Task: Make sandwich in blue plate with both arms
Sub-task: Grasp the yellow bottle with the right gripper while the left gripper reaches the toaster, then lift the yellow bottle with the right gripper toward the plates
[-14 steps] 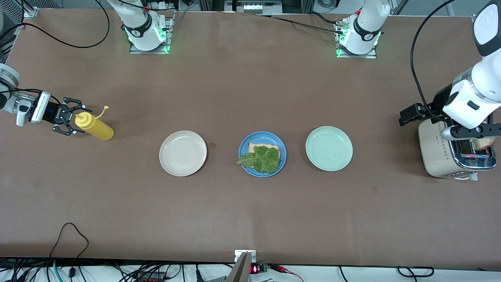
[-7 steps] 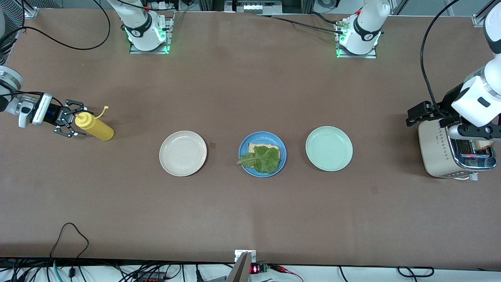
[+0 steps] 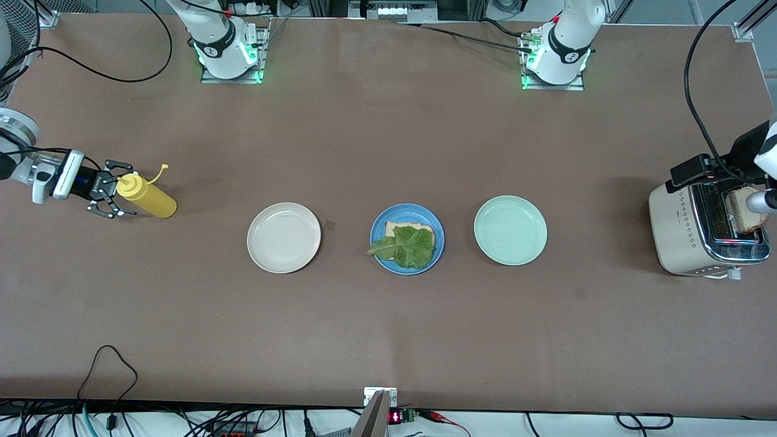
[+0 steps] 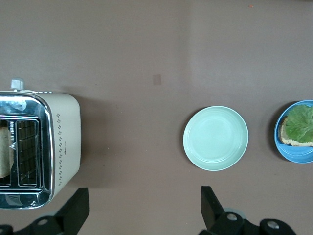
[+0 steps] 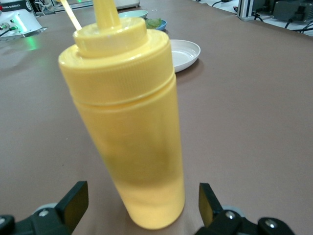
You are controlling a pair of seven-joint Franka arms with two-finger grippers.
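My left end effector (image 4: 142,215) hangs over the counter (image 3: 388,328) at the left arm's end, just beside the toaster (image 3: 707,233), its fingers (image 4: 76,210) spread wide and holding nothing. In the front view most of the arm behind it is off the edge of the picture. A slice of bread (image 3: 743,209) stands in one toaster slot, light brown with a darker crust.

My right end effector (image 3: 112,195) is low at the right arm's end of the counter, fingers (image 5: 73,200) spread to either side of the yellow bottle (image 3: 147,196), not touching it. The bottle stands upright with its cap strap sticking up.

The blue plate (image 3: 379,226) sits mid-counter, between the white plate (image 3: 283,237) toward the right arm's end and the green plate (image 3: 510,230) toward the left arm's end, apart from both. It is round, shallow and mid-blue with a raised rim. On it lies the sandwich (image 3: 408,241), open so far: one squarish light-brown slice with a darker crust, and on top a crinkly green lettuce leaf (image 3: 405,247) covering most of it. The leaf's tip hangs over the plate's rim toward the white plate. Only the slice's edge farther from the front camera shows bare.
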